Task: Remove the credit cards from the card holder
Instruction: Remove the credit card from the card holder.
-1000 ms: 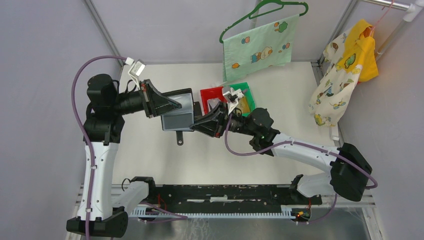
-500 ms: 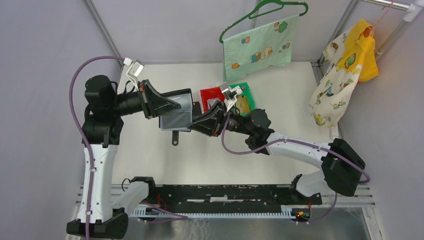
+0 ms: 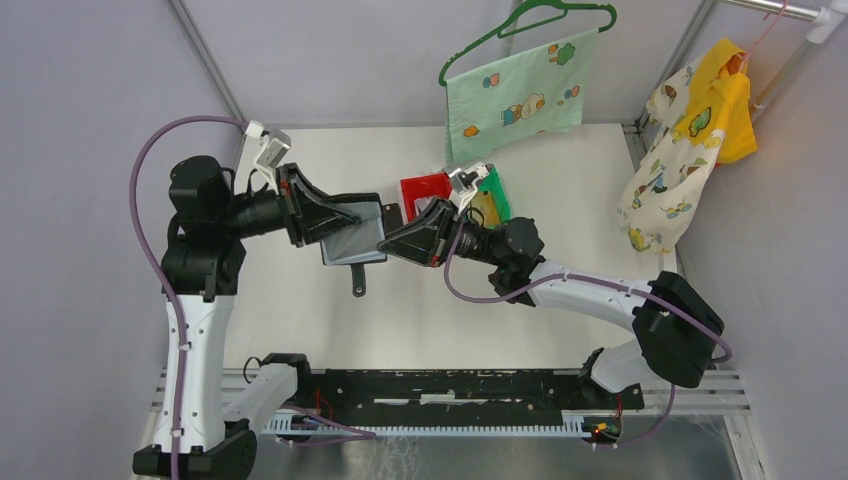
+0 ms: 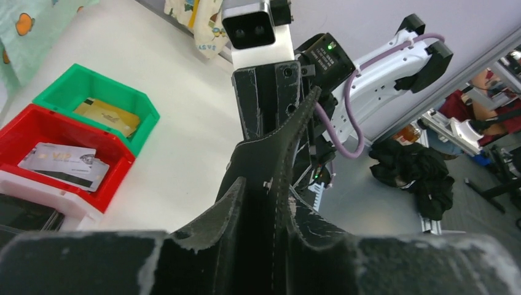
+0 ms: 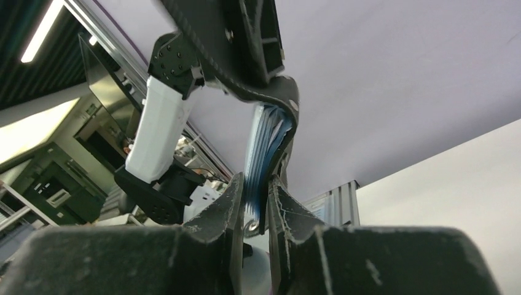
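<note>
The black card holder (image 3: 352,243) hangs open in the air between both arms, its grey-blue lining facing up and its snap tab (image 3: 358,286) dangling. My left gripper (image 3: 355,212) is starting to open around its left edge; in the left wrist view (image 4: 265,184) the fingers are around the black leather (image 4: 289,141). My right gripper (image 3: 392,240) is shut on its right edge; in the right wrist view (image 5: 255,184) the fingers clamp layered blue-grey pocket edges (image 5: 263,138). Whitish-grey credit cards (image 4: 61,165) lie in the red bin. A tan-gold card (image 4: 107,115) lies in the green bin. I cannot tell whether cards remain inside the holder.
The red bin (image 3: 425,186) and green bin (image 3: 499,190) sit side by side just behind my right gripper. A clear bin (image 4: 37,196) holding dark items is beside the red one. A green cloth on a hanger (image 3: 515,95) and a yellow garment (image 3: 700,130) hang at the back.
The right gripper has kept hold of the holder, and the left has started to open. The right gripper has moved up slightly, and the holder has tilted and looks narrower from above.
</note>
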You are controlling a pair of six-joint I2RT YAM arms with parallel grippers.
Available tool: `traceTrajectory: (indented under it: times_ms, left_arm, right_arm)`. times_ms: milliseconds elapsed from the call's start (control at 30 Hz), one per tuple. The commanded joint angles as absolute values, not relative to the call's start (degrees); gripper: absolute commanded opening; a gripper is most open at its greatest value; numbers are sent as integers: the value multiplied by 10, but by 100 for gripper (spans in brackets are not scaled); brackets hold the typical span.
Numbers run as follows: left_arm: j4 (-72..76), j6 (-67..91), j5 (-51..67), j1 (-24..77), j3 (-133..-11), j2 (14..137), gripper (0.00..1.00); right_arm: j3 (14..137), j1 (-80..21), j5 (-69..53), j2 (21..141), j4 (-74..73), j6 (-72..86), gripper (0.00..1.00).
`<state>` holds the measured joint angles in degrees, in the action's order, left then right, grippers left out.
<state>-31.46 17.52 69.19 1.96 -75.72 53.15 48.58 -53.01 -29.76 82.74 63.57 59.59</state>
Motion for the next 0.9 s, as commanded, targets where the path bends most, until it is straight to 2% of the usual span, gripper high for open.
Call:
traceTrajectory:
  times_ms: [0,100,267,367,433,500,567,867]
  left_arm:
    - [-440,29,711,23,-760,535,35]
    - [-485,-43,706,23,-751,531,44]
    - [-545,-131,672,23,-744,536,45]
    - [-550,-146,638,23,-744,538,37]
    - [-537,-137,613,23,-743,534,27]
    - [-504,-101,577,24,-742,527,12]
    - [-474,-67,564,24,-747,521,3]
    - [-379,129,581,23,-806,549,2]
  right_arm:
    - [499,-519,-277,814,798,663,0]
    - [490,-518,-277,813,808,672,0]
    - [493,-516,-284,817,798,675,0]
    - [496,-517,-287,817,775,668,0]
    - [497,-517,-290,816,759,662,0]
    - [495,-517,-291,813,742,654,0]
    - [489,-516,-291,812,737,651,0]
    - [456,-518,-296,810,774,666,10]
